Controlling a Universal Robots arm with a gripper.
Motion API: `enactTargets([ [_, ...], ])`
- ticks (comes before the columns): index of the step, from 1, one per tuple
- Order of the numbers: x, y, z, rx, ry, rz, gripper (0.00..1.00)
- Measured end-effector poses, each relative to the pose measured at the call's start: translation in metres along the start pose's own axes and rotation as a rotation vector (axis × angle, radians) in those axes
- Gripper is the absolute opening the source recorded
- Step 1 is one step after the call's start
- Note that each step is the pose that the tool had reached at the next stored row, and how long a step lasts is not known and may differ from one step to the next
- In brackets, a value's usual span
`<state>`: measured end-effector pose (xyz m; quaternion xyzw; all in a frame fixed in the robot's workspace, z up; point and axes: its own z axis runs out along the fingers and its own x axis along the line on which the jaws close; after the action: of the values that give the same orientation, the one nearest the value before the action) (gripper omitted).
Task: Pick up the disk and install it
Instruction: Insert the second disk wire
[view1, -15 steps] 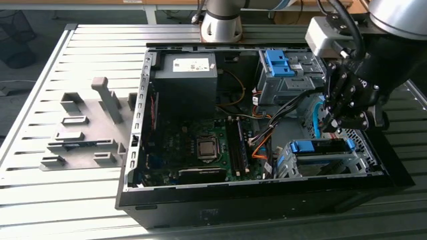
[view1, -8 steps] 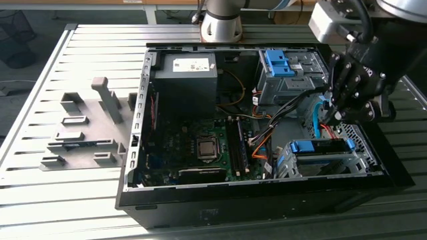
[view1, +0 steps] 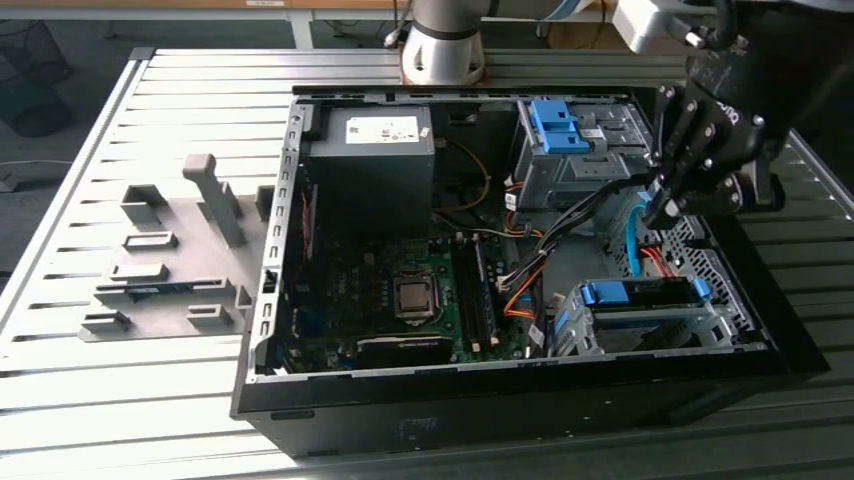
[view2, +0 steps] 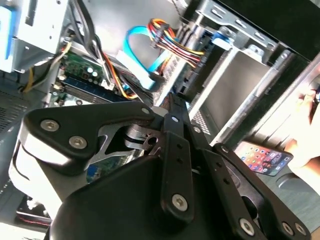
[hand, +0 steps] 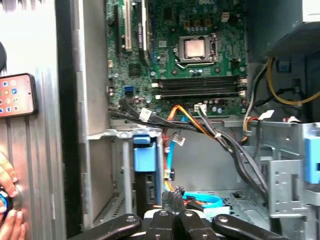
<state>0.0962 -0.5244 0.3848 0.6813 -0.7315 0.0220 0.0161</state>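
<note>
The nearest hazard is the wiring: a light-blue cable (view1: 630, 235) and a bundle of orange and yellow leads (view2: 167, 32) lie just beyond the fingertips of the gripper (view1: 663, 205). Any further travel in among them could snag a loop and tug a connector loose or drag it across the board. A person's hand (hand: 9, 200) and a phone (hand: 17, 95) rest on the table just outside the case wall, close enough to be caught if the arm swings outward. In both wrist views the fingers (view2: 172, 125) look drawn fully together with nothing between them. They seem clear of the cables, though I cannot be sure. The disk (view1: 638, 294) appears to sit in the grey bay (view1: 727, 325) near the gripper and below it, its blue frame edge showing.
</note>
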Motion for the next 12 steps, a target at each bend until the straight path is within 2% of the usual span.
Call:
enactTargets([
  [6,-0.0143,0.001,-0.0013,0.0,0.0002,0.0,0.11],
  [10,-0.0181,0.0012,-0.0064,0.0,0.0002,0.0,0.11],
  [12,-0.019,0.0011,-0.0066,0.0,-0.0001,0.0,0.11],
])
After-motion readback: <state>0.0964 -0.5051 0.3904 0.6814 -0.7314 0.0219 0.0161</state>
